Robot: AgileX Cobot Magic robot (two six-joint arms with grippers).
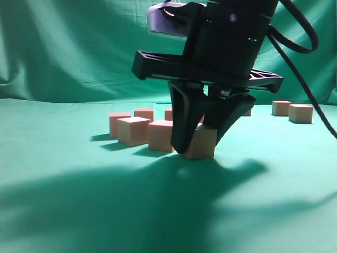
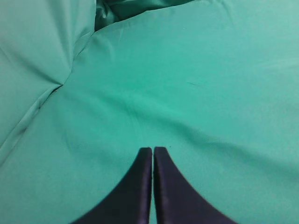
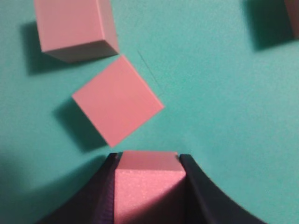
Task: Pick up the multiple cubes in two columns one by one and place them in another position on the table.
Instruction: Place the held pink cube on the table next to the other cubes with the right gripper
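Right claw [image 3: 148,186] clamps one cube [image 3: 147,184]; three cubes [image 3: 117,99] beyond.

From my seat the black gripper [image 1: 197,150] is down on the table [image 1: 79,211], its fingers on either side of one cube [image 1: 202,143]. Five more cubes [image 1: 134,130] sit just left of it, and two cubes [image 1: 293,110] well off to the right.

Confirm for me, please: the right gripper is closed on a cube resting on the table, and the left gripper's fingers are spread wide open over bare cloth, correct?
Not quite. The left gripper is shut, its fingers pressed together over the bare table, as the left wrist view shows. The rest holds: the right gripper is closed on a cube resting on the table.
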